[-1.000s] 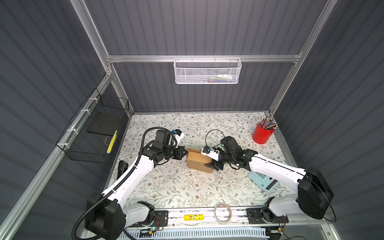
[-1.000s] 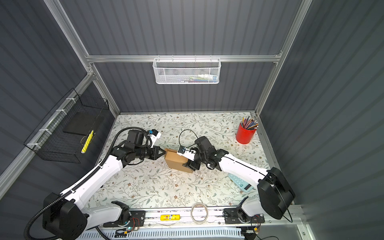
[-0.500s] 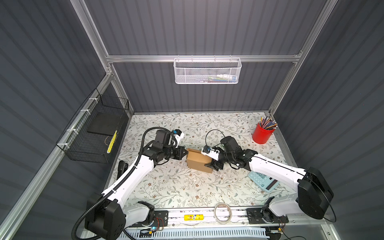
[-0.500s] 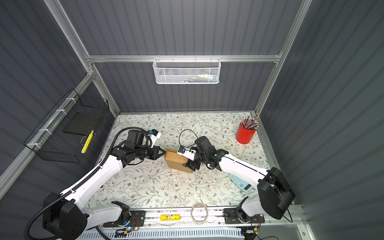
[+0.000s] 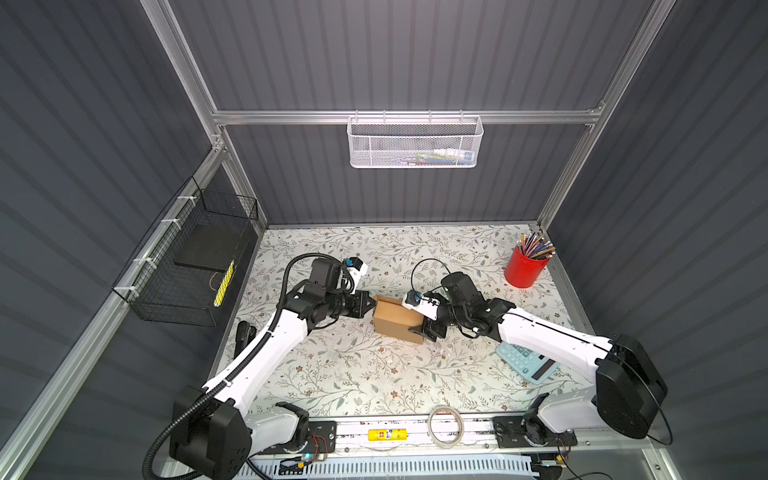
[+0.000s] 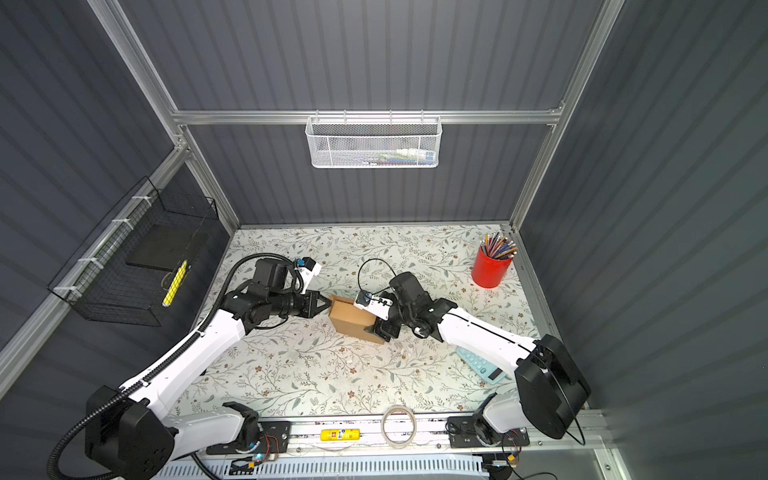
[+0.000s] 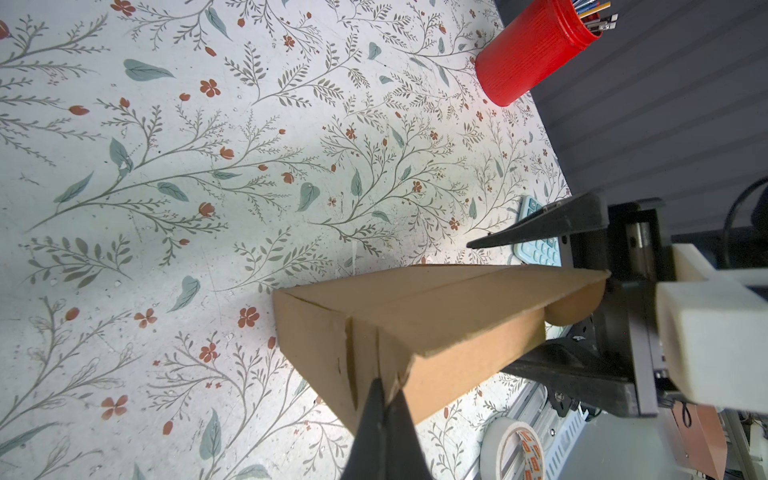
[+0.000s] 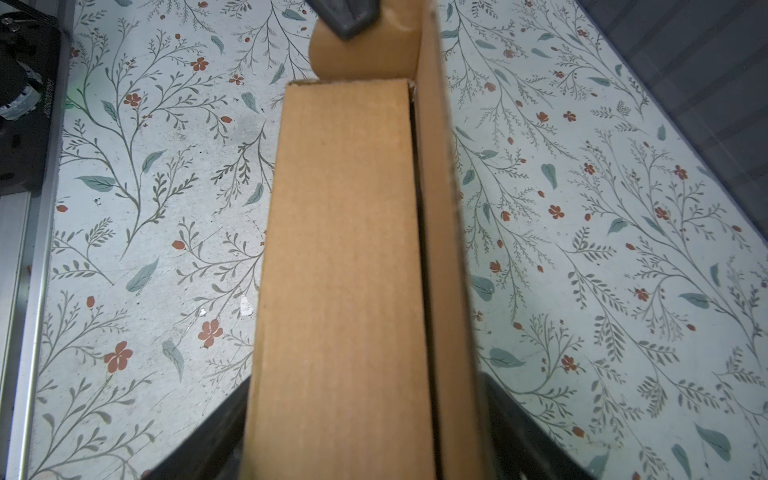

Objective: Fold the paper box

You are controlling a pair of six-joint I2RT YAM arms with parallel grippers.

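The paper box [image 5: 395, 320] [image 6: 351, 318] is a small brown cardboard mailer standing on its long edge mid-table, its lid panel slightly ajar [image 8: 440, 249]. My left gripper [image 5: 372, 305] [image 6: 328, 305] [image 7: 384, 388] is shut, and its tip presses the box's left end by a rounded tab [image 8: 361, 50]. My right gripper [image 5: 415, 318] [image 6: 376, 318] [image 8: 365, 390] is open and straddles the box's right end. In the left wrist view one of its fingers [image 7: 540, 224] stands clear of the cardboard [image 7: 436, 316].
A red cup of pencils [image 5: 524, 270] stands at the back right. A pale blue calculator [image 5: 525, 361] lies under the right arm and a tape roll [image 5: 445, 426] sits on the front rail. A black wire basket [image 5: 187, 266] hangs on the left wall, a white mesh basket [image 5: 415, 143] on the back wall.
The right gripper's jaws stand slightly wider round the box's end. Both arms and the box have hardly moved.
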